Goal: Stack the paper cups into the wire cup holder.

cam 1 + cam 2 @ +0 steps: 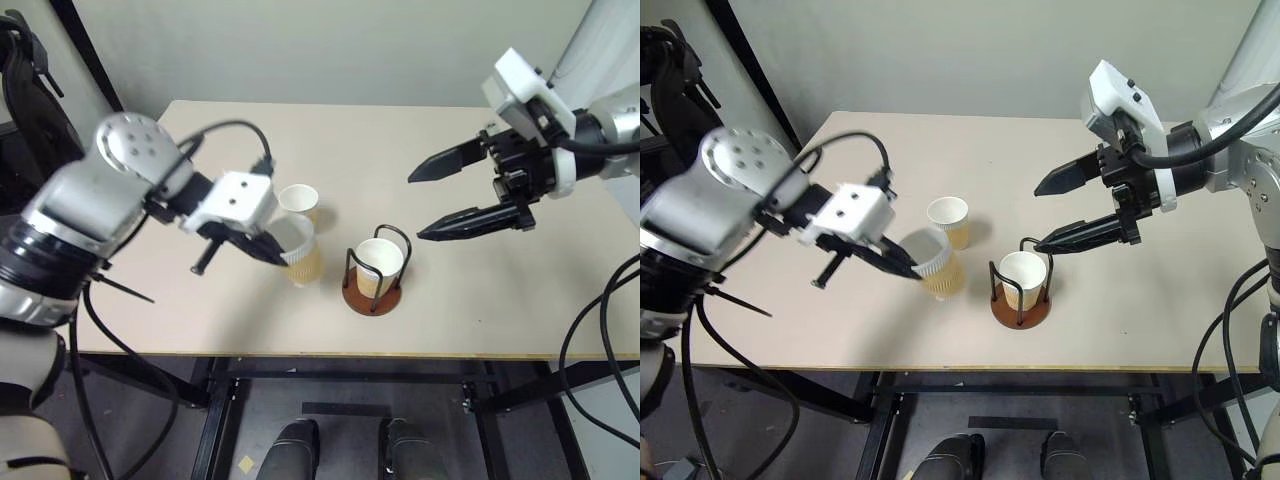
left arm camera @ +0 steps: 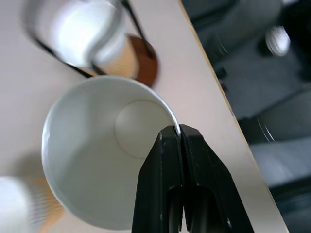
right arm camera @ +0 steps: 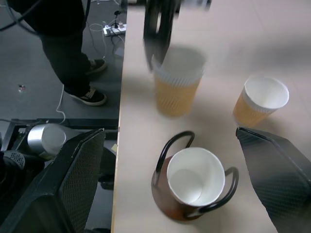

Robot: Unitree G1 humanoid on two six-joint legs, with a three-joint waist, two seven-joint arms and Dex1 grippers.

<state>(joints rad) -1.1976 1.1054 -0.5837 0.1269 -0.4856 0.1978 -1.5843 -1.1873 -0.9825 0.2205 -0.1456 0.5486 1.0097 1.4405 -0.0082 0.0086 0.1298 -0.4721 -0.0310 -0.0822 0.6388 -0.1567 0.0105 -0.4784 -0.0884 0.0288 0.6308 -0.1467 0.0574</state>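
Note:
My left gripper (image 1: 272, 255) is shut on the rim of a tan paper cup (image 1: 300, 255), one finger inside and one outside. That cup tilts slightly and looks raised just off the table. In the left wrist view the black fingers (image 2: 165, 160) pinch the white rim of this cup (image 2: 92, 160). A second cup (image 1: 299, 200) stands upright just behind it. A third cup (image 1: 380, 262) sits inside the wire cup holder (image 1: 372, 297), right of the held cup. My right gripper (image 1: 415, 207) hovers open above and right of the holder, holding nothing.
The beige table (image 1: 500, 300) has its front edge close to the holder and the held cup. A person's legs (image 3: 68, 48) stand on the floor beside the table, with cables and a power strip (image 3: 114, 30) nearby.

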